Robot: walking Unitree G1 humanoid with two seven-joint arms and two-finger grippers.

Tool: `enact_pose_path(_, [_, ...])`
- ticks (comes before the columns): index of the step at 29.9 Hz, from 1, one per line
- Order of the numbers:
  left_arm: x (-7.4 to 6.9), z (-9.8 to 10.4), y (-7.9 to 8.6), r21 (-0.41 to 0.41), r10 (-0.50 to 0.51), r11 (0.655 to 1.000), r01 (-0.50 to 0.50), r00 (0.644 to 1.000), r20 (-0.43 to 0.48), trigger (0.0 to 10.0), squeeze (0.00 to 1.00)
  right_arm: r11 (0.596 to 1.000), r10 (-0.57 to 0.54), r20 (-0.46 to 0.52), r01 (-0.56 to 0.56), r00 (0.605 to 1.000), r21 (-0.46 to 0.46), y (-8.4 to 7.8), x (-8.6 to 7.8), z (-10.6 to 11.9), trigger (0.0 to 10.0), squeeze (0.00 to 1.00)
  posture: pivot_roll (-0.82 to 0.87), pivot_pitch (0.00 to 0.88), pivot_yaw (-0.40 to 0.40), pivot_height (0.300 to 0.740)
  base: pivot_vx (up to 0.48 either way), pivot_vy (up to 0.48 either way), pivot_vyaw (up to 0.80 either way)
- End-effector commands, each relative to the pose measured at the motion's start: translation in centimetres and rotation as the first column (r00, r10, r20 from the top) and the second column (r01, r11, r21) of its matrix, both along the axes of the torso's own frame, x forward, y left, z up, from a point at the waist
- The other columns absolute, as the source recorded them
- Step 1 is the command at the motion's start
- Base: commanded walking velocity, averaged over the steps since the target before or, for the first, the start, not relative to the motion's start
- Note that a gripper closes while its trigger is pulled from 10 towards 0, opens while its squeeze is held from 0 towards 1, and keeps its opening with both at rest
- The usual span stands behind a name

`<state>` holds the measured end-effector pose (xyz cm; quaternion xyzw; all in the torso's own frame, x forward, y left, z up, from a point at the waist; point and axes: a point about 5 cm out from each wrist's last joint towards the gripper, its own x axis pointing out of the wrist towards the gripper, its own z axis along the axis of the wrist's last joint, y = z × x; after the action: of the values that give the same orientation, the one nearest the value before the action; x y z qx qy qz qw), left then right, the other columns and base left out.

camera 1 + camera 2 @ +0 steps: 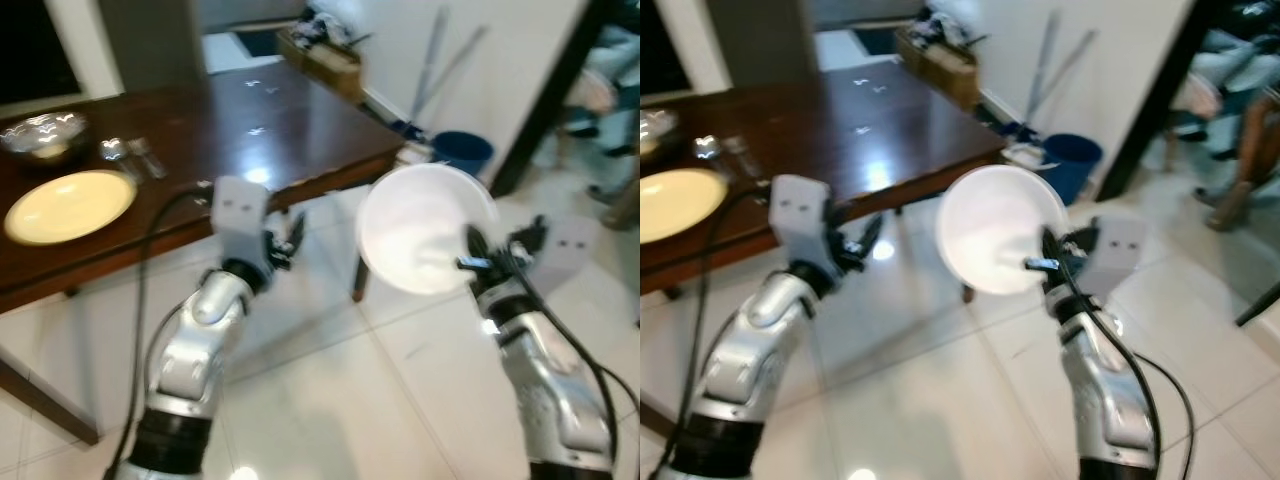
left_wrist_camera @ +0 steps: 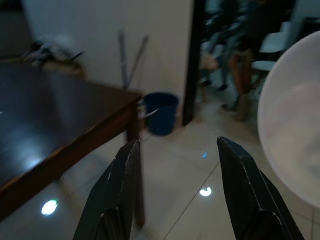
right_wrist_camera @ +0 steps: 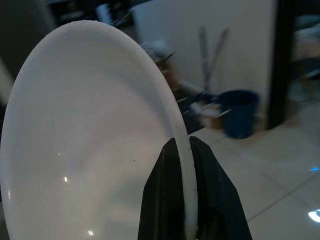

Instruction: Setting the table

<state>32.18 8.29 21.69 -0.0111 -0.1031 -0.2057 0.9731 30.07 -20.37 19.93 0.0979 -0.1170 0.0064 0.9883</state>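
Observation:
My right gripper (image 1: 478,255) is shut on the rim of a white bowl (image 1: 425,226), held tilted in the air off the table's right corner; in the right wrist view the two fingers pinch the bowl's edge (image 3: 187,200). My left gripper (image 1: 290,238) is open and holds nothing, raised in front of the dark wooden table (image 1: 260,120) near its front edge. On the table's left end lie a cream plate (image 1: 68,205), a shiny metal bowl (image 1: 45,135) and some cutlery (image 1: 130,155).
A blue bucket (image 1: 462,150) and leaning poles (image 1: 430,60) stand by the wall past the table's corner. A box of clutter (image 1: 320,50) sits at the far side. People (image 1: 1230,110) sit beyond a dark door frame at right. White tiled floor lies below.

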Motion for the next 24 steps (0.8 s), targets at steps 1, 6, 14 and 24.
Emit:
enact_pose_path(1, [0.15, -0.2, 0.75, 0.01, 0.026, 1.0, -0.026, 1.0, -0.002, 10.0, 0.0, 1.0, 0.02, 0.004, -0.02, 1.0, -0.005, 0.65, 0.0, 0.04, 10.0, 0.0, -0.08, 0.0, 0.075, 0.74, 0.42, 0.0, -0.55])
enact_pose_path(6, [0.3, -0.36, 0.83, 0.017, 0.041, 0.999, -0.041, 0.999, -0.012, 10.0, 0.0, 0.999, 0.024, 0.006, -0.024, 1.0, -0.023, 0.74, -0.04, 0.05, 10.0, 0.0, -0.08, 0.0, 0.076, 0.74, 0.439, 0.0, 0.0])
enact_pose_path(14, [0.85, -0.53, 1.64, 0.029, 0.106, 0.994, -0.105, 0.994, -0.03, 10.0, 0.0, 0.999, 0.027, 0.008, -0.026, 1.0, -0.019, 0.89, -0.14, 0.0, 10.0, 0.0, -0.08, 0.002, 0.081, 0.74, 0.461, 0.0, 0.0])
enact_pose_path(24, [0.89, -0.54, 1.7, 0.031, 0.113, 0.993, -0.112, 0.993, -0.032, 10.0, 0.0, 0.999, 0.029, 0.01, -0.029, 1.0, -0.015, 1.0, -0.2, -0.02, 10.0, 0.0, -0.08, 0.005, 0.083, 0.74, 0.461, 0.0, 0.0])
